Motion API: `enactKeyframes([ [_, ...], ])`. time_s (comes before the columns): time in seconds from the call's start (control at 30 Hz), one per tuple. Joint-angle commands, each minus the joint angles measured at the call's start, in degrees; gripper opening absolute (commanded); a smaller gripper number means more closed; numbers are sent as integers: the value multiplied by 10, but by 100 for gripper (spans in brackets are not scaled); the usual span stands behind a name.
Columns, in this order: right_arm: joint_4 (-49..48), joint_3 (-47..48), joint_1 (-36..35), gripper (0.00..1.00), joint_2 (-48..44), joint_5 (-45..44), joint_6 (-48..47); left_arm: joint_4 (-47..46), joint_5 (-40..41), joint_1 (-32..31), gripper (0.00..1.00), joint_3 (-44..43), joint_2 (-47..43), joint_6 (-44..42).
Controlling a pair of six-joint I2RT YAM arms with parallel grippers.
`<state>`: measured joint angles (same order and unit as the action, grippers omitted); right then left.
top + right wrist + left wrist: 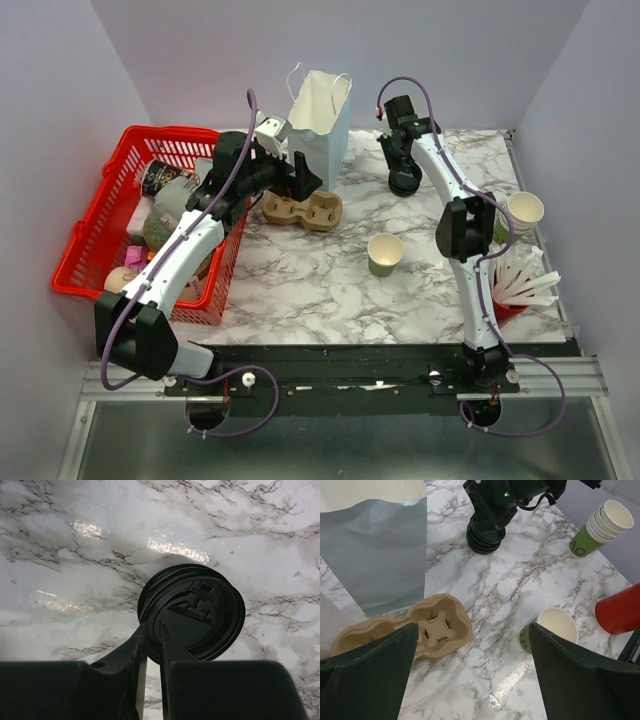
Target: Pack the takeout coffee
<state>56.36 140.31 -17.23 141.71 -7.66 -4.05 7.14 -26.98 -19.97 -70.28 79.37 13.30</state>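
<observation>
Well beyond the open green cup, the right gripper reaches for the rim of a black lid.

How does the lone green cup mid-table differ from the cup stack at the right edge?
The lone green cup is a single cup; the cup stack is several cups nested, their white rims layered in the left wrist view. The lone green cup stands mid-table in open space; the cup stack sits at the right edge, just beyond the right arm. Both are upright, olive-green outside, white inside and lidless.
</observation>
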Motion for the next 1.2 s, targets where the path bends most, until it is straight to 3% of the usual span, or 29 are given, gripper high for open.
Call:
enactKeyframes([
  [0.0,-7,8,0,23,9,27,11,8,6,4,99,-5,3,1],
  [0.23,-14,11,-1,30,4,27,16,4,4,4,99,-3,8,5],
  [0.73,-14,14,-1,29,23,31,12,10,5,4,99,-10,14,1],
  [1.03,-15,12,-1,20,23,27,12,11,6,4,99,-10,15,1],
  [1.17,-13,12,-1,10,22,27,13,10,6,4,99,-9,15,1],
])
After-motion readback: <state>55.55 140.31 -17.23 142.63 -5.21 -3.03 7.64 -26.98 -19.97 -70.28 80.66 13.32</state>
